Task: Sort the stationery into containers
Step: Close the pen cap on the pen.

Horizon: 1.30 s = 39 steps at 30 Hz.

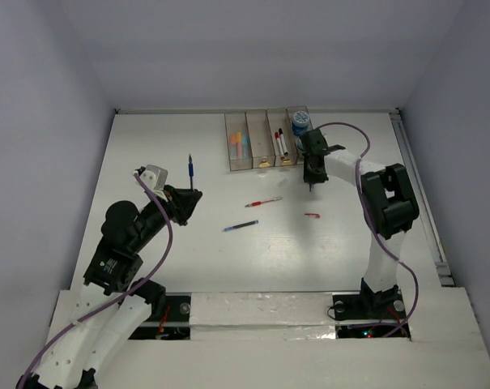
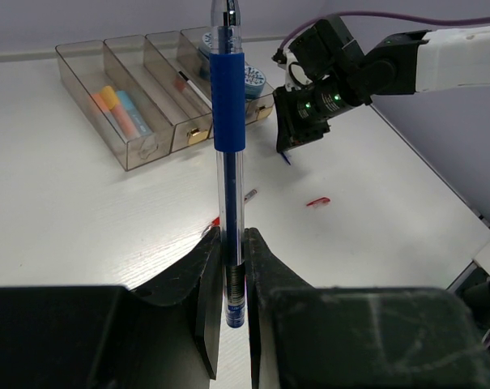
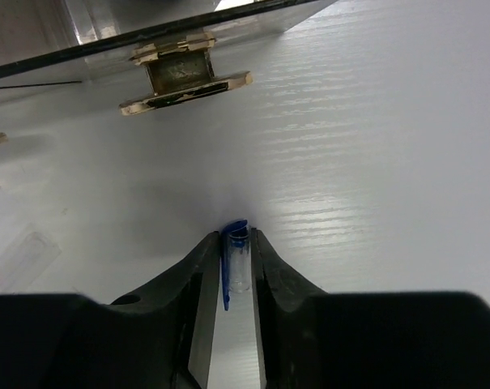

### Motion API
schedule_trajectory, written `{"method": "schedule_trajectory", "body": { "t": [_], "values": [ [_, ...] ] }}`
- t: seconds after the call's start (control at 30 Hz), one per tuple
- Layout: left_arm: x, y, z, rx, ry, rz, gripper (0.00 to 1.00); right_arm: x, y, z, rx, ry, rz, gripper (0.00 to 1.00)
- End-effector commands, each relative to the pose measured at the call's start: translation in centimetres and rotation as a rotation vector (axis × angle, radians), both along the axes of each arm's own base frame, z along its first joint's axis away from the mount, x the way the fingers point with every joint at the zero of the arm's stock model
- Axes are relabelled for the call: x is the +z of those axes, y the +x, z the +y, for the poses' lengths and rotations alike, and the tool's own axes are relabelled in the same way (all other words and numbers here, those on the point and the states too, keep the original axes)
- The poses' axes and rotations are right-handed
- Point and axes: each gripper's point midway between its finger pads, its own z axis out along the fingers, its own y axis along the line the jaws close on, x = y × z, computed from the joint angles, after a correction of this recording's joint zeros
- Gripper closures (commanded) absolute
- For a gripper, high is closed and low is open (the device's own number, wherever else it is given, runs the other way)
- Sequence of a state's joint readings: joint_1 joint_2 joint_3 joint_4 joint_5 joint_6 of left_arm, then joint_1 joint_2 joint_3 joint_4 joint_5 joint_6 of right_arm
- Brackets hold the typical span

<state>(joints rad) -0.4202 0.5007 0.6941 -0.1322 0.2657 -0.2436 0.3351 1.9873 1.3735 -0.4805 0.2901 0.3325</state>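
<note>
My left gripper (image 2: 235, 267) is shut on the lower end of a blue pen (image 2: 227, 105), which stands straight out from the fingers. In the top view this gripper (image 1: 184, 203) is left of the table's centre, with the pen (image 1: 191, 168) pointing away. My right gripper (image 3: 236, 258) is low over the table, its jaws closing on a small clear pen cap with a blue clip (image 3: 238, 255). It (image 1: 312, 180) is just in front of the containers (image 1: 265, 138). Those hold coloured sticks (image 1: 239, 146), pens (image 1: 280, 142) and a blue-white roll (image 1: 300, 121).
A red pen (image 1: 263, 202), a dark blue pen (image 1: 240, 226) and a small red cap (image 1: 312, 215) lie loose mid-table. A brass-coloured fitting (image 3: 184, 77) on a container's front is close ahead of the right fingers. Walls enclose the table on three sides.
</note>
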Motion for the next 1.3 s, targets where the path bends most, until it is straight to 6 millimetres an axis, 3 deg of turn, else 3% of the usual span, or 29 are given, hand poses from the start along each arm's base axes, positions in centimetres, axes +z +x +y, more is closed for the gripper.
{"method": "schedule_trajectory", "body": {
  "t": [0.0,0.03,0.1,0.2,0.23,0.3,0.47,0.5,0.6,0.63,0.7,0.73,0.8,0.83,1.03,1.27],
  "values": [
    [2.4,-0.2,-0.2,-0.014,-0.022,-0.073,1.00,-3.8,-4.1,-1.9,-0.004,-0.101,0.174,0.71],
    [2.4,-0.2,-0.2,-0.014,-0.022,-0.072,1.00,-3.9,-4.2,-1.9,-0.003,-0.100,0.176,0.65],
    [2.3,-0.2,-0.2,-0.014,-0.021,-0.071,1.00,-4.1,-4.4,-1.9,0.003,-0.098,0.183,0.65],
    [2.2,-0.1,-0.3,-0.015,-0.020,-0.068,1.00,-4.2,-4.5,-1.6,0.015,-0.084,0.185,0.76],
    [2.2,-0.1,-0.3,-0.015,-0.019,-0.065,1.00,-4.1,-4.2,-1.5,0.017,-0.075,0.172,0.88],
    [2.0,-0.1,-0.3,-0.018,-0.019,-0.061,1.00,-3.7,-4.1,-1.2,0.025,-0.059,0.149,0.99],
    [1.6,0.3,-0.8,-0.032,-0.012,-0.041,1.00,-0.5,-1.9,-0.3,0.023,0.012,-0.027,1.00],
    [1.4,0.3,-0.9,-0.040,-0.011,-0.035,1.00,2.1,-1.2,0.1,0.025,0.049,-0.106,1.00],
    [1.0,0.7,-0.8,-0.031,-0.006,-0.020,1.00,6.6,-0.7,2.4,0.085,0.179,-0.264,1.00],
    [0.8,0.8,-0.9,-0.031,-0.002,-0.013,1.00,10.9,-0.1,2.9,0.101,0.232,-0.388,1.00],
    [0.6,1.0,-1.0,-0.031,0.000,-0.005,1.00,14.0,-1.0,4.9,0.147,0.317,-0.459,1.00],
    [0.3,1.2,-1.1,-0.034,0.004,0.005,1.00,17.6,-1.6,6.8,0.206,0.403,-0.543,1.00],
    [0.2,1.2,-1.5,-0.055,0.005,0.010,1.00,20.1,-2.8,9.0,0.249,0.518,-0.601,1.00],
    [-0.1,1.4,-1.7,-0.061,0.009,0.022,1.00,22.7,-3.7,11.3,0.319,0.590,-0.663,1.00],
    [-0.9,1.7,-2.4,-0.099,0.010,0.051,1.00,28.1,-6.1,16.4,0.443,0.775,-0.769,1.00],
    [-0.7,1.0,-3.7,-0.185,-0.009,0.046,1.00,32.5,-8.8,20.8,0.549,1.026,-0.868,1.00]
  ]
}}
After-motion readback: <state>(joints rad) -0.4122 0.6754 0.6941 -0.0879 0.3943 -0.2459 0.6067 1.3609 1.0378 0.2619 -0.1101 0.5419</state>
